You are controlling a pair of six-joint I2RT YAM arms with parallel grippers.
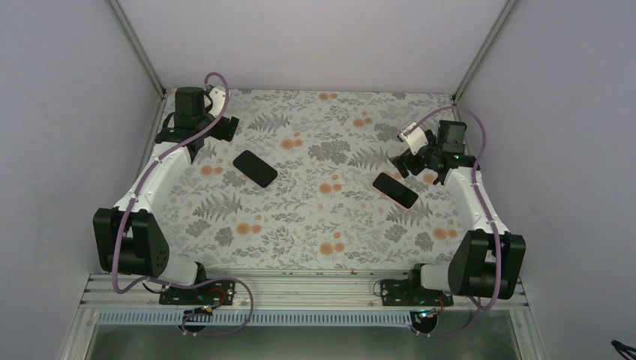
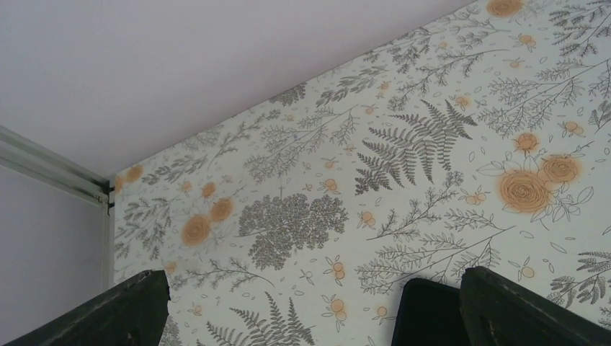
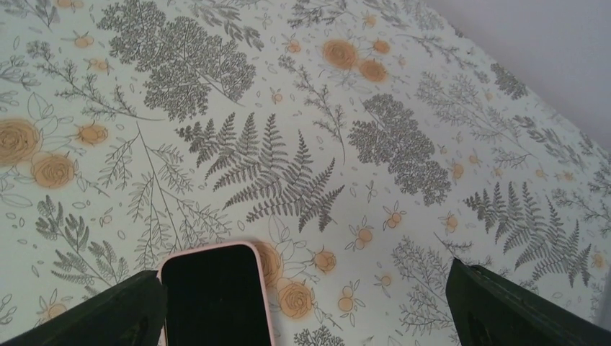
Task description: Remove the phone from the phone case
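Black-screened phone [image 1: 395, 190] in pink-rimmed case [image 3: 264, 299] lies at seven o'clock of the empty, wide-open right hand [image 1: 412, 166]; plain black one at five o'clock of the left hand [image 2: 317, 276], likewise empty and open.

A table [image 1: 247, 259] under a pale cloth [image 2: 403, 144] printed with grey ferns and orange blossoms fills a small enclosed booth. Plain lilac-grey walls close it in: a back wall [image 1: 315, 37] beyond the table's far edge, a left wall [image 1: 52, 112] and a right wall [image 1: 577, 112] along its sides. Slim aluminium posts [image 1: 136, 45] rise from the table's two far corners. A slotted metal rail [image 1: 300, 289] runs along the table's near edge, with a grey metal tray [image 1: 300, 341] just beyond it. Light falls soft and even across the cloth.
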